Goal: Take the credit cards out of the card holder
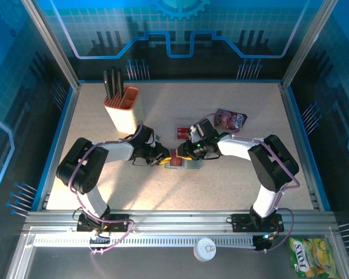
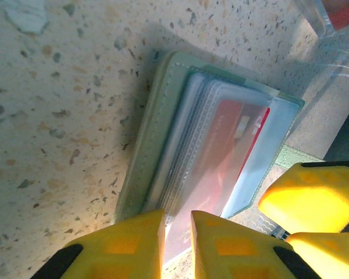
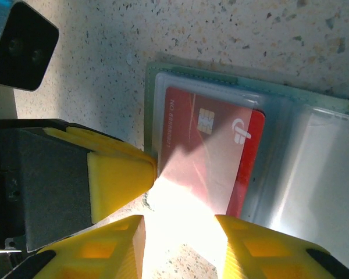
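In the view from above, a block with knives (image 1: 123,113) stands at the upper left of the table (image 1: 221,186). It has no part in this job.

To its right, near the middle of the frame, the left gripper (image 2: 177,224) is down at the wallet (image 2: 145,157). Its fingers are close together. The edge of a clear pocket, with a red card (image 3: 209,151) inside, sits between them. It looks like a pinch on the wallet's pocket edge that keeps the wallet in place.

The wallet lies open and flat in the middle of the table, between the two grippers. Most of the red card is tucked inside its pocket.

The right gripper (image 3: 180,232) comes in from the right. Its fingers stand a bit apart at the near end of the red card. Bright glare hides the tips, so it cannot be told if they hold the card.

Just above the wallet, another red card lies on the table. Farther right is a pink pouch (image 1: 230,119).

The step in hand seems to be pulling out the red card. Next, the right gripper needs a firm pinch on the card alone, then a straight slide out while the left one holds the wallet down.
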